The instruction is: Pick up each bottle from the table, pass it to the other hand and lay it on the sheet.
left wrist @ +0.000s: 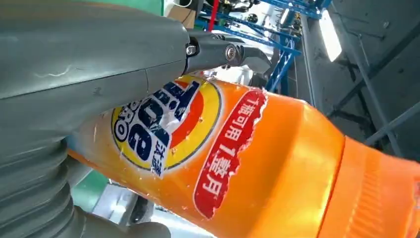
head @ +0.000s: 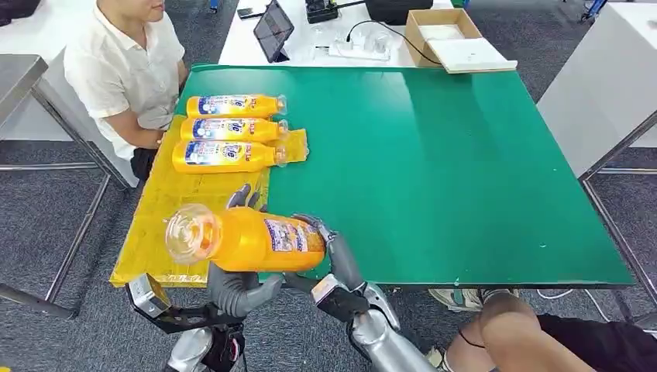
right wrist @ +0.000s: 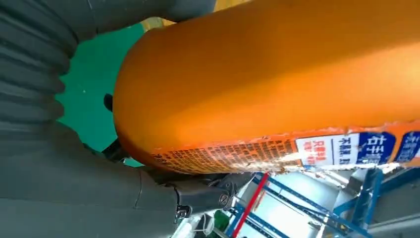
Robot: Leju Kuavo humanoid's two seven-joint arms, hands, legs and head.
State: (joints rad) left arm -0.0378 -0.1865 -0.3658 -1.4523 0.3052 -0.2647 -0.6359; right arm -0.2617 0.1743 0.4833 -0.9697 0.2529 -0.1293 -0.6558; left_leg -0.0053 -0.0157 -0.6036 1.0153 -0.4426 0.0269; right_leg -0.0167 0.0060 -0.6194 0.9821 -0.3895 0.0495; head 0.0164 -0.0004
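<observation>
An orange bottle (head: 248, 239) with a clear cap hangs on its side over the table's front edge, cap end pointing left. My left hand (head: 232, 287) cradles it from below near the middle, fingers spread behind it. My right hand (head: 337, 260) holds its base end. In the left wrist view the bottle (left wrist: 277, 158) lies against my left hand (left wrist: 74, 74). The right wrist view has the bottle's base (right wrist: 277, 74) sitting in my right hand (right wrist: 59, 188). Three more orange bottles (head: 228, 130) lie side by side on the yellow sheet (head: 155, 225).
The green table (head: 434, 155) stretches to the right. A person in a white shirt (head: 124, 70) sits at the far left corner. Another person's knee (head: 527, 333) is at the lower right. A tablet (head: 273, 31) and a cardboard box (head: 442, 35) stand on the white table behind.
</observation>
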